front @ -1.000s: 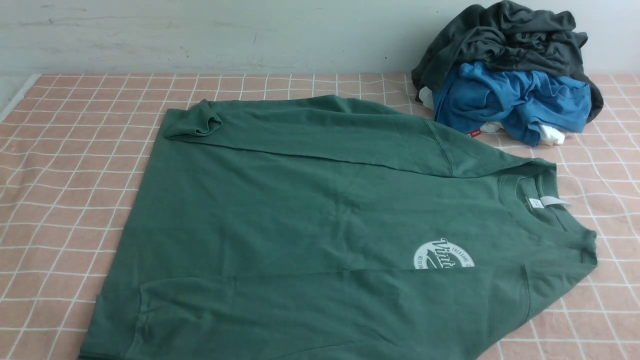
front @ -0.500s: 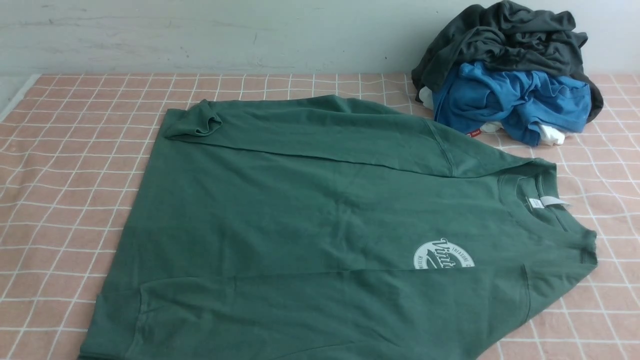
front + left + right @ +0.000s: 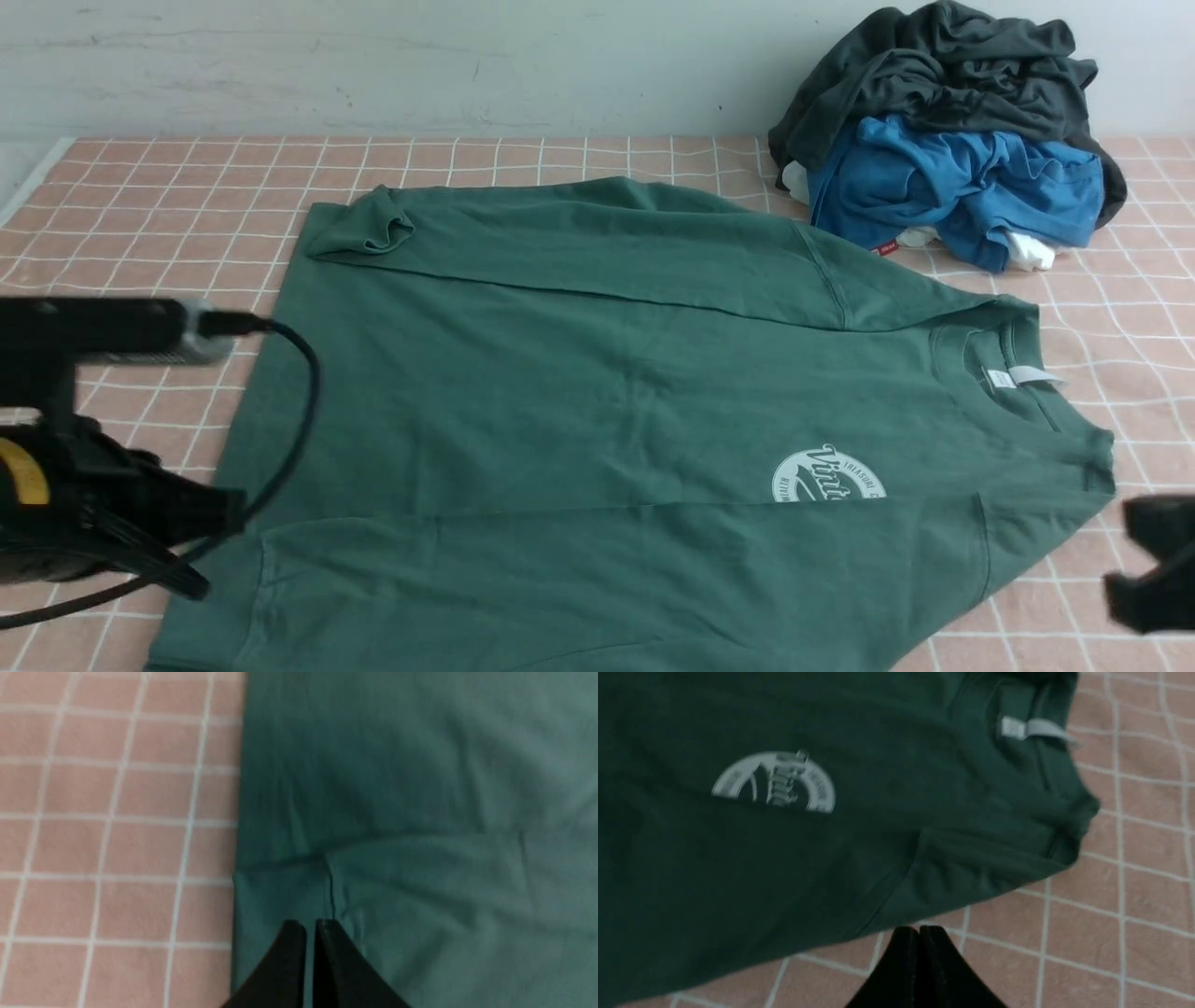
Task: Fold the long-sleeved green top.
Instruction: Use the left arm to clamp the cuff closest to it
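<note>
The green long-sleeved top (image 3: 607,401) lies flat on the checked cloth, neck to the right, with both sleeves folded in across the body. Its white logo (image 3: 826,476) is half covered by the near sleeve. The neck label (image 3: 1022,376) shows at the collar. My left arm (image 3: 112,504) reaches in from the left. The left gripper (image 3: 310,926) hovers over the near sleeve's cuff (image 3: 280,891) by the top's (image 3: 420,788) edge, jaws a thin crack apart and empty. My right gripper (image 3: 919,930) is shut and empty, over bare cloth just off the top's (image 3: 738,868) shoulder.
A pile of clothes sits at the back right: a charcoal garment (image 3: 943,65) on a blue one (image 3: 952,187), with white bits beneath. The pink checked cloth (image 3: 140,215) covers the table up to the pale wall (image 3: 373,56). The right arm (image 3: 1153,560) shows at the frame's right edge.
Both arms have come into the front view, the left from the left edge and the right from the lower right. The top has not moved.
</note>
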Action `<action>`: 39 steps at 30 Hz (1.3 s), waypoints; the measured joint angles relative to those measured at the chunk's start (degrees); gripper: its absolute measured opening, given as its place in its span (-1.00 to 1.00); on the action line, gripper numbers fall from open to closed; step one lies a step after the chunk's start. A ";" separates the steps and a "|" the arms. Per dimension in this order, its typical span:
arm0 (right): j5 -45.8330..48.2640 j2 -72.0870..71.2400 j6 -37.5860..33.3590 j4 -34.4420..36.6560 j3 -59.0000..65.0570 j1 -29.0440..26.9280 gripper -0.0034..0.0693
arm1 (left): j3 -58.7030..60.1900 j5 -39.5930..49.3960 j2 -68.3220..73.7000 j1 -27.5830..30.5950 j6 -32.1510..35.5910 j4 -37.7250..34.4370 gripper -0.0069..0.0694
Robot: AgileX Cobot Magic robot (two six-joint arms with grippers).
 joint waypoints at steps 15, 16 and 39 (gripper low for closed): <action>-0.13 12.91 -8.11 8.99 -6.17 9.16 -0.93 | -10.67 -0.40 27.15 -0.23 1.49 -0.24 -0.01; 0.00 12.91 -8.11 9.15 -6.17 9.16 -0.93 | -10.81 -1.01 27.87 -0.23 1.34 0.17 -0.09; 0.25 12.91 -8.13 9.72 -6.17 9.16 -0.93 | -19.26 8.18 28.45 -0.23 3.56 1.23 -0.67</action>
